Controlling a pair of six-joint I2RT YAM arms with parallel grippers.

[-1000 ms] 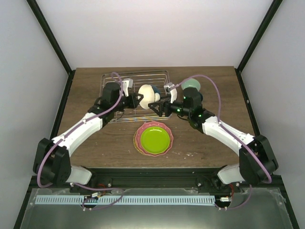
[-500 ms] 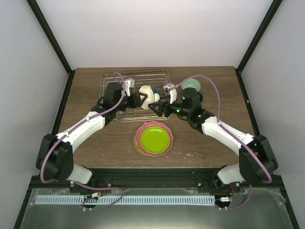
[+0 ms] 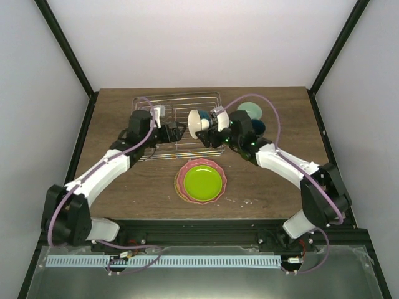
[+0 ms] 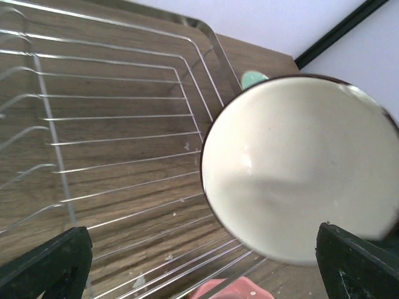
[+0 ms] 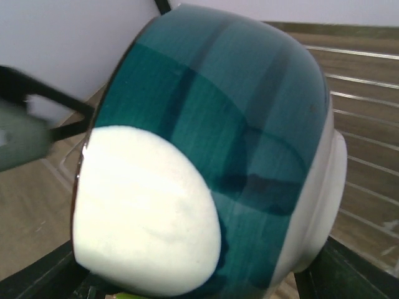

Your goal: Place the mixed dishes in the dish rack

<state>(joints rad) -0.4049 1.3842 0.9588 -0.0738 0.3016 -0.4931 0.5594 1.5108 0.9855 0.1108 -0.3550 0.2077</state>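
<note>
The cream bowl (image 3: 198, 120), glazed teal outside, is tipped on its side over the right end of the silver wire dish rack (image 3: 177, 99). The right gripper (image 3: 210, 126) clasps it between its rim and its foot. The left gripper (image 4: 202, 265) faces its open mouth, jaws spread wide on nothing. Near the rack's front, a lime-green round plate (image 3: 201, 180) lies on a pink scalloped plate (image 3: 181, 188). A pale mint bowl (image 3: 249, 109) and a dark blue mug (image 3: 257, 128) crowd the right arm.

No writing, brand or number can be read on the cream bowl (image 4: 293, 168) or the dish rack (image 4: 124, 116); the distant top view is possibly too coarse for fine print.
</note>
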